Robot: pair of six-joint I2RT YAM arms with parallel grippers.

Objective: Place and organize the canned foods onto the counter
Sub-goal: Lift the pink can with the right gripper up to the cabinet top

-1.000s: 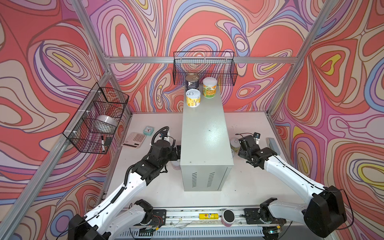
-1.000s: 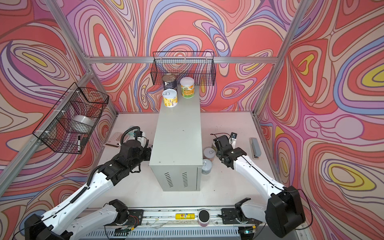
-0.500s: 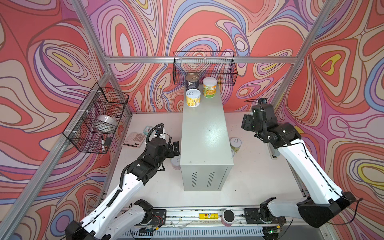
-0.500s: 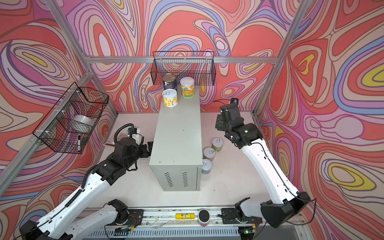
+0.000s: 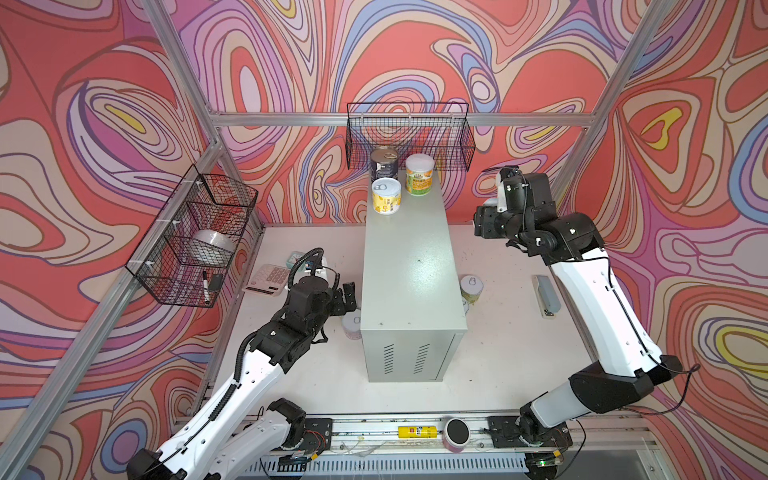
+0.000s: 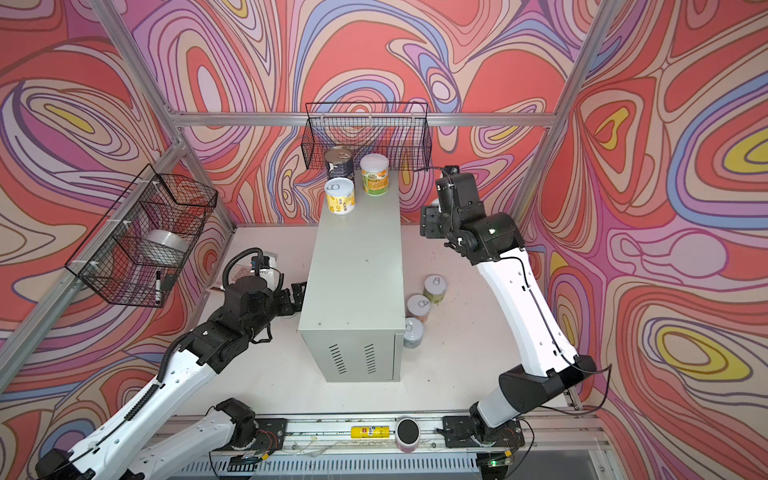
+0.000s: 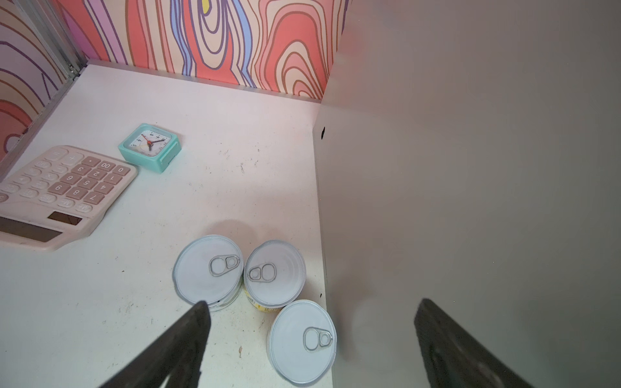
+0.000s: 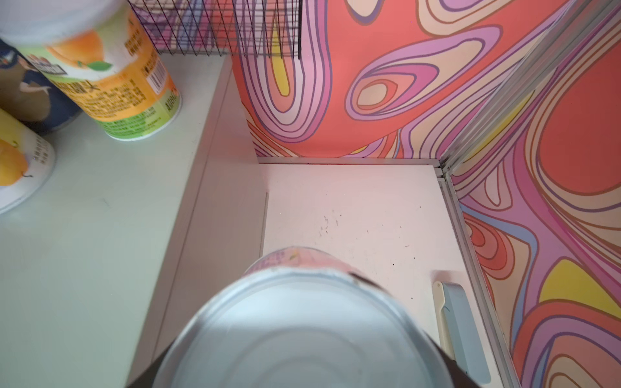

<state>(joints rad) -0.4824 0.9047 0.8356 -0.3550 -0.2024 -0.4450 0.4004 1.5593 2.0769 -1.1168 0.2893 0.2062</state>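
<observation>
The grey counter [image 5: 409, 266] [image 6: 357, 266] carries a dark-blue tin [image 5: 384, 164], an orange-green can [image 5: 419, 174] [image 8: 117, 84] and a yellow can [image 5: 386, 195] at its far end. My right gripper [image 5: 490, 216] [image 8: 299, 374] hangs raised beside the counter's far right edge, shut on a pink-labelled can [image 8: 302, 329]. My left gripper [image 5: 347, 297] [image 7: 312, 304] is open low beside the counter's left wall, above three white-lidded cans [image 7: 208, 268] [image 7: 275, 270] [image 7: 302, 341] on the table. Three more cans [image 6: 435, 289] [image 6: 418, 307] [image 6: 412, 332] stand to the right of the counter.
A calculator [image 7: 57, 195] and a teal clock [image 7: 149, 147] lie at the far left of the table, a stapler [image 5: 546, 295] at the right. Wire baskets hang on the back wall [image 5: 409, 137] and left wall [image 5: 195, 237]. A yellow tube [image 5: 417, 432] and a pink cylinder [image 5: 456, 434] sit on the front rail.
My right arm has risen from the table beside the counter to its far right end, carrying the pink-labelled can. My left gripper has risen slightly and shifted a little away from the counter's left side.
</observation>
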